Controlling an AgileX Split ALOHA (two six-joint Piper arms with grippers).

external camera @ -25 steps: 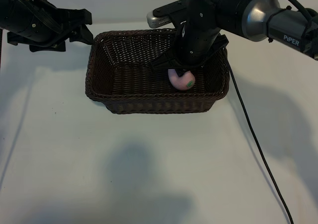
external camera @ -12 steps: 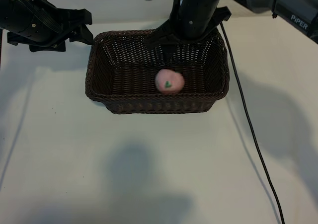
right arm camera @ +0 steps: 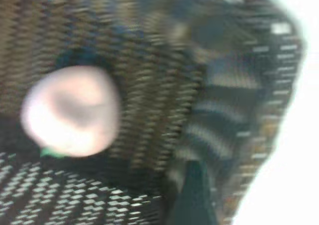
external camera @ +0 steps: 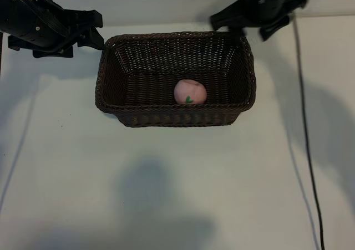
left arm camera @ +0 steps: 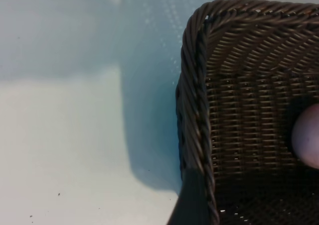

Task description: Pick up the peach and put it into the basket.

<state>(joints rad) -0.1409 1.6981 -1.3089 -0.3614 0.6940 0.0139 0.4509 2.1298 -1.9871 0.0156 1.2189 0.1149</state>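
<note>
- The small round pale-pink toy peach (external camera: 190, 91) with a tiny green leaf mark lies on the floor of the large rectangular dark-brown woven wicker basket (external camera: 113, 103), against the inside of the basket's near long wall and a little right of that wall's middle in the exterior view.
- Nothing touches the peach; it rests free, well apart from both grippers.
- The basket stands on the white tabletop (external camera: 166, 183) toward the far edge, roughly centred between the two arms.
- The right gripper (external camera: 256, 27) hangs above the basket's far right corner, near the tabletop's far edge; its two black fingers (external camera: 222, 20) stand wide apart, and it holds nothing.
- The left gripper (external camera: 94, 31) sits at the far left of the tabletop, just beside the basket's far left corner; its dark fingers are spread and it carries nothing.
- The left wrist view shows one rounded basket corner (left arm camera: 199, 30) from above, with a sliver of the pink peach (left arm camera: 308, 137) inside.
- In the right wrist view the peach (right arm camera: 72, 110) lies on the woven floor below the camera, blurred.
- A thin black cable (external camera: 307, 150) runs across the tabletop on the right side, from the far edge toward the near edge.
</note>
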